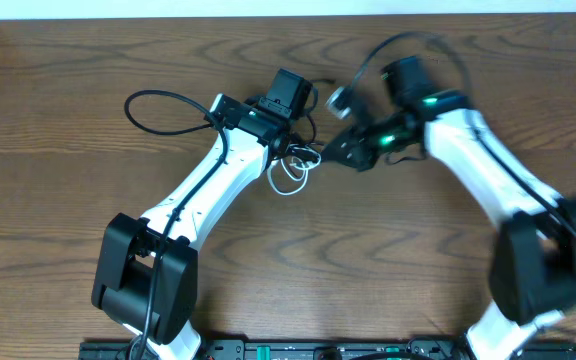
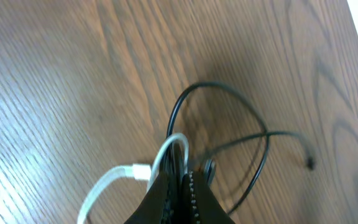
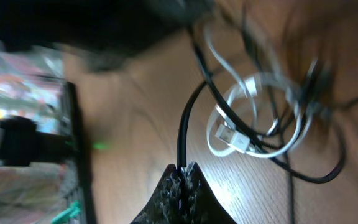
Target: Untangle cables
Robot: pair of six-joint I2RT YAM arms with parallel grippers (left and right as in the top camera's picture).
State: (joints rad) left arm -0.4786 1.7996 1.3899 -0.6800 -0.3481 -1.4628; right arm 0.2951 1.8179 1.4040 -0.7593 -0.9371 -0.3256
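Observation:
The cables hang tangled above the wooden table between my two grippers. In the overhead view a white cable (image 1: 288,180) loops just below my left gripper (image 1: 296,148), and my right gripper (image 1: 340,152) is close on its right. In the left wrist view my left gripper (image 2: 180,179) is shut on the tangle. The white cable (image 2: 112,182) curves round its tip and the black cable (image 2: 229,90) loops out beyond it. In the right wrist view my right gripper (image 3: 183,169) is shut on the black cable (image 3: 182,124). The white cable (image 3: 253,146) is coiled beyond it, crossed by black strands.
A thicker black wire fixed to the left arm (image 1: 153,100) loops out at the left. Another arcs over the right arm (image 1: 388,50). The table's far edge (image 1: 268,18) runs along the top. A black rail (image 1: 268,350) lies at the front.

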